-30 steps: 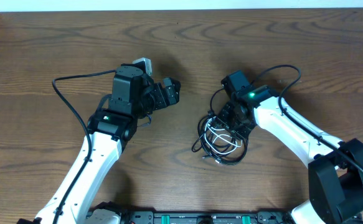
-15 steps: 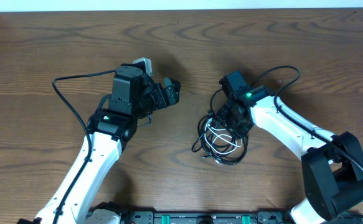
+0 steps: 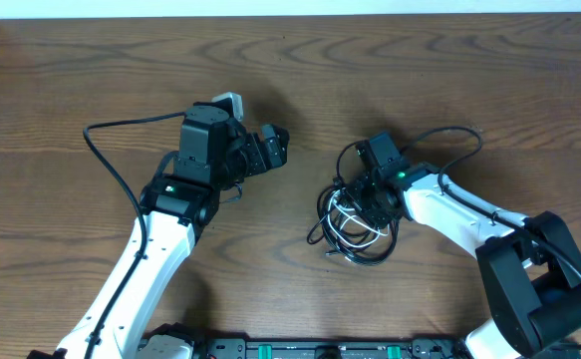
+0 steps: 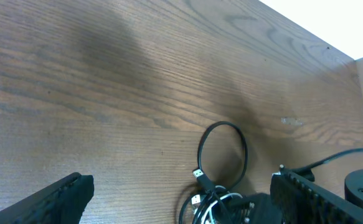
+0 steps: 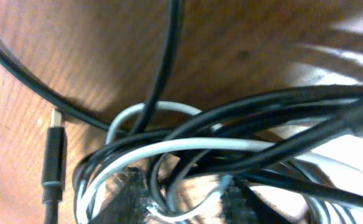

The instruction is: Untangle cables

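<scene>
The cables (image 3: 355, 227) lie in one tangled heap on the table right of centre, black strands mixed with a white one. My right gripper (image 3: 372, 202) is pushed down into the heap's upper right. In the right wrist view its fingertips (image 5: 128, 194) stand a little apart, with a white strand (image 5: 187, 145) and black strands (image 5: 169, 62) running between them over bare wood. A black plug (image 5: 52, 155) lies at the left. My left gripper (image 3: 275, 145) hovers wide open and empty left of the heap. The left wrist view shows a black loop (image 4: 201, 149) and a plug end (image 4: 198, 175).
The left arm's own thick black wire (image 3: 106, 150) arcs over the table at the left. The right arm's wire (image 3: 449, 132) loops up behind its wrist. The brown wooden table (image 3: 290, 60) stretches back to a white strip along the far edge.
My right gripper has shifted toward me, deeper onto the heap, and its jaws have narrowed. The left arm has not moved.
</scene>
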